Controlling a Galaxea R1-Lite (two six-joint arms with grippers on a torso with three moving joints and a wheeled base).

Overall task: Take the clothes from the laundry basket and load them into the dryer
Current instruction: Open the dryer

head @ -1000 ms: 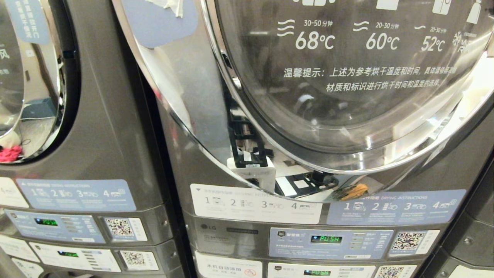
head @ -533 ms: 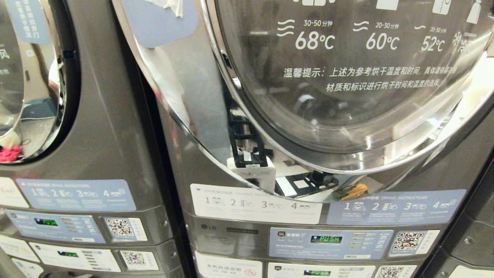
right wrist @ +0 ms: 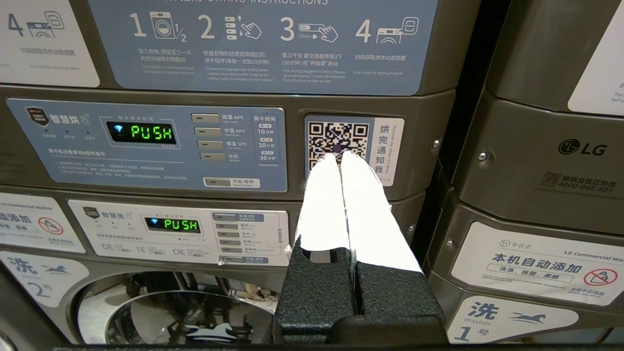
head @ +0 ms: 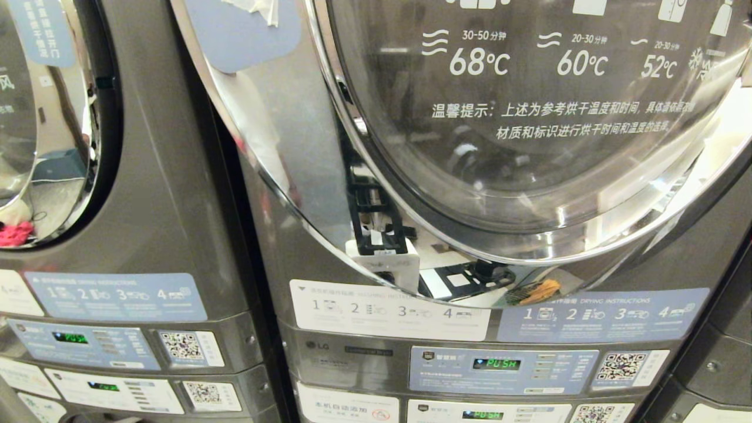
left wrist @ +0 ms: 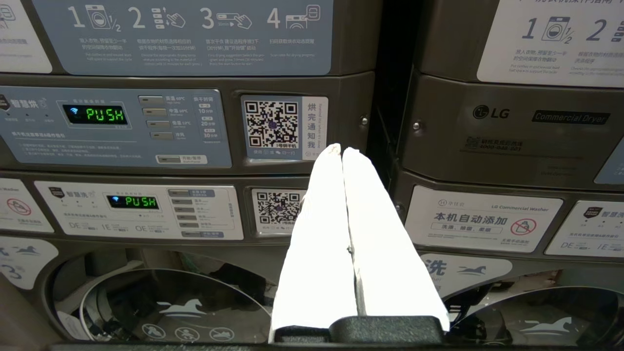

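Head view: dryer [head: 529, 147] door closed, dead ahead; laundry basket, clothes out of view. Left gripper [left wrist: 341, 151], right gripper [right wrist: 339, 158] pressed together, empty, parked facing control panels; loading not begun.

- I am facing a stacked dryer [head: 282, 247] filling the frame's centre, its round door [head: 529, 147] shut.
- Instruction stickers [head: 388, 317] are sitting along its lower front.

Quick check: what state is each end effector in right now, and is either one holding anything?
Left end effector: closed, holding nothing.
Right end effector: closed, holding nothing.
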